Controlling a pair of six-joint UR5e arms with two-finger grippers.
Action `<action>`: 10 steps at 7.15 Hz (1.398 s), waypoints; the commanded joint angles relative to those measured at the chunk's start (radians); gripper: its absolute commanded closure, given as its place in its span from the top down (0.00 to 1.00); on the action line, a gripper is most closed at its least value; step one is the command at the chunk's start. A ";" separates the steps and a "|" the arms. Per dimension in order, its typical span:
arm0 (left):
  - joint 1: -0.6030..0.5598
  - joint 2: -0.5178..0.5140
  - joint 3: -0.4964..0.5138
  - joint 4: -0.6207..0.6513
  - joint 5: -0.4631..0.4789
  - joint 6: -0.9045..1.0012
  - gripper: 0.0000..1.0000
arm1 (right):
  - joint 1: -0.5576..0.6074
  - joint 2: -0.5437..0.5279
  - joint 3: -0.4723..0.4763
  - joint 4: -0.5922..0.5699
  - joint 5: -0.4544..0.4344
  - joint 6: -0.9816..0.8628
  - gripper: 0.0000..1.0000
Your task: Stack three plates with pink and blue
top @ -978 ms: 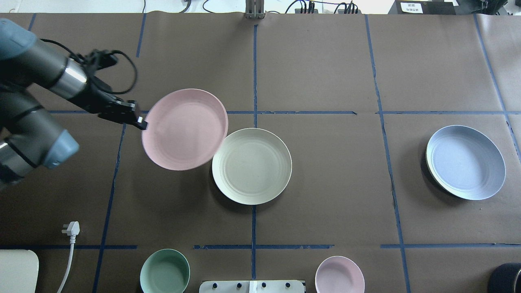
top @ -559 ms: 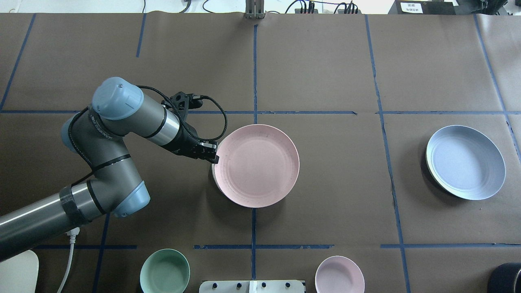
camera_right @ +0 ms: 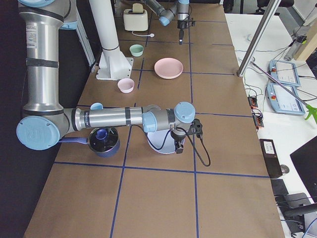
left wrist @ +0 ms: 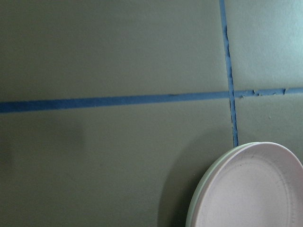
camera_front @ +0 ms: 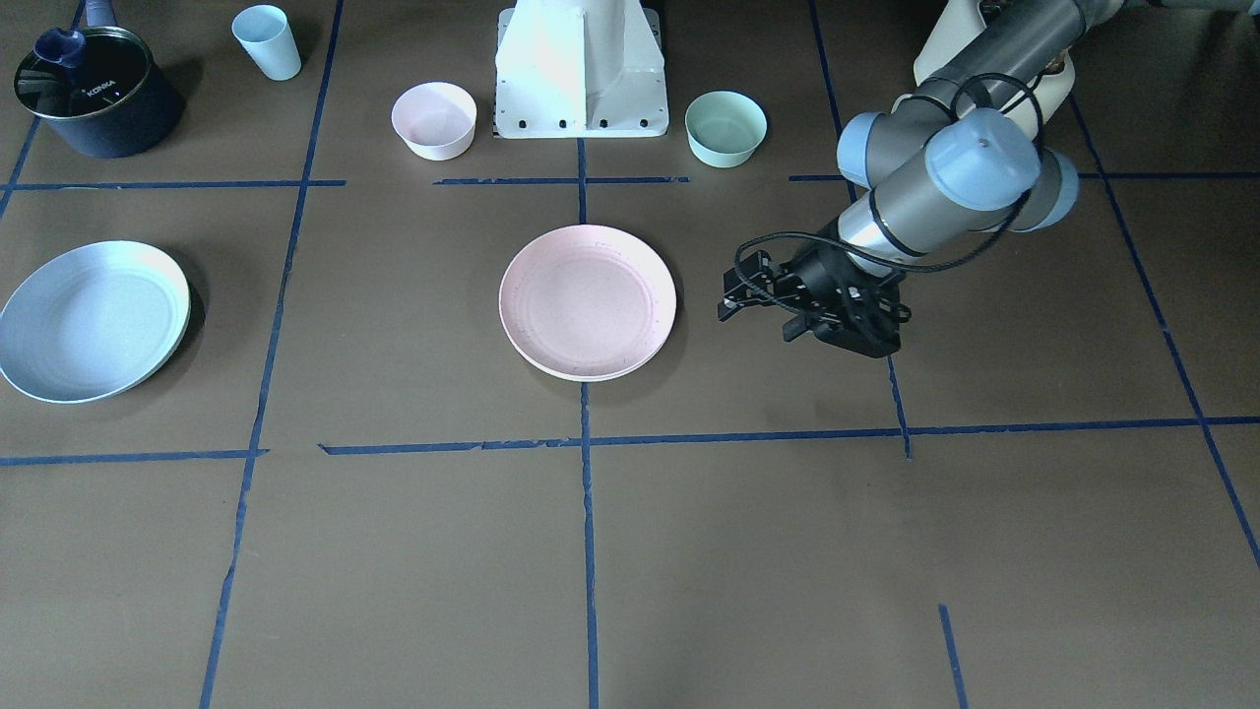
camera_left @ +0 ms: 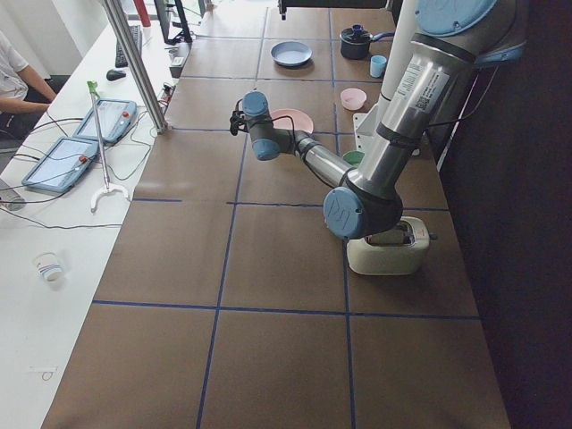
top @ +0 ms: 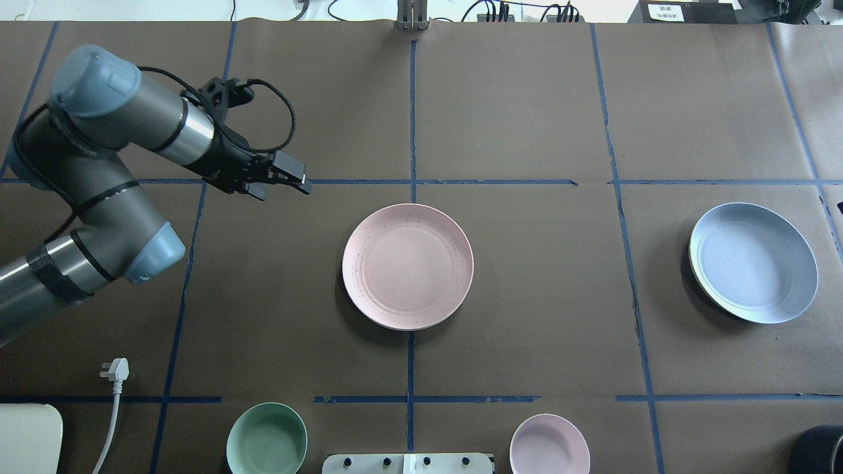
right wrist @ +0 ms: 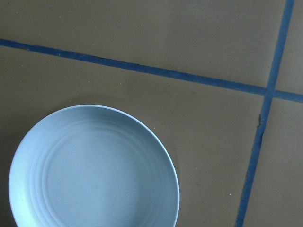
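Pink plate (top: 407, 266) sits nested on the cream plate (left wrist: 191, 212) at mid-tabletop (top: 527, 329), with only a pale rim showing beneath, so we judge that step done. Our left gripper (top: 283, 186) hangs apart, spread and empty (clear of the stack). The blue plate (top: 754, 262), matte and faintly ringed, lies well apart; the right gripper (camera_right: 178, 147) hovers by it, empty, but we cannot tell whether it is open or closed.

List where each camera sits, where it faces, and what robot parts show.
Front-facing: across the table, facing the robot, steeply down; left arm at right.
Overhead: behind the robot, forward and down; left arm at left.
Exterior left: table's end; left arm near.
Exterior right: opposite end; right arm near.
Left wrist: down at pink plate; no body.
Right wrist: down at blue plate; no body.
Front-facing and overhead share both plates.
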 commanded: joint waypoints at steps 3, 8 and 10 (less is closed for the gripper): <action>-0.060 0.017 -0.002 0.000 -0.066 0.004 1.00 | -0.117 -0.075 -0.148 0.401 -0.013 0.314 0.99; -0.060 0.020 -0.003 -0.004 -0.060 0.004 1.00 | -0.191 -0.065 -0.264 0.632 -0.056 0.534 0.58; -0.060 0.020 -0.003 -0.007 -0.061 0.004 1.00 | -0.192 -0.062 -0.269 0.631 -0.059 0.534 0.18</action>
